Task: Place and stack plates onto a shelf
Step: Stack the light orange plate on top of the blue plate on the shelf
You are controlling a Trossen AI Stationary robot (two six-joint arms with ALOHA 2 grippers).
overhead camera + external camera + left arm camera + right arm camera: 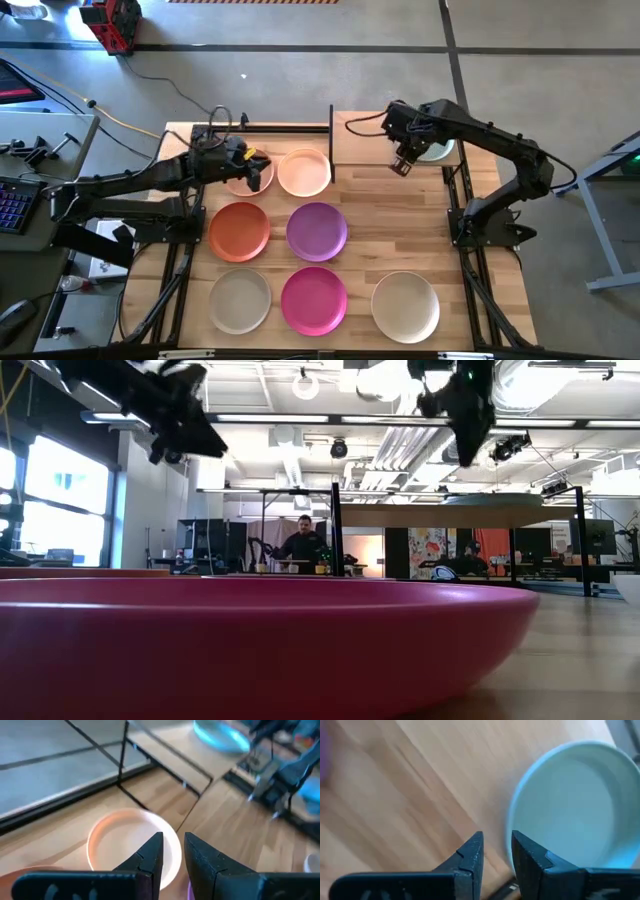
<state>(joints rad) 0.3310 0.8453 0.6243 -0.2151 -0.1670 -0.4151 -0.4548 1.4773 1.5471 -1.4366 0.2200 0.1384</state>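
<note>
The shelf [365, 140] stands at the table's far right, and the pale teal plate [438, 151] lies flat on it. My right gripper [403, 165] hovers open just above the shelf beside that plate's rim [520, 820], pointing down, with nothing between its fingers. My left gripper [255, 170] is open and empty above the peach-pink plate [240, 180]. It looks toward the cream plate [132, 845], which lies flat on the table. Orange [239, 231], purple [317, 231], beige [240, 300], magenta [314, 300] and off-white [405, 306] plates also lie flat on the tabletop.
Black metal posts [331, 140] edge the shelf on its left side. Bare shelf board [410, 795] lies left of the teal plate. In the low view the magenta plate [250, 640] fills the foreground. People sit in the room far behind the table [303, 548].
</note>
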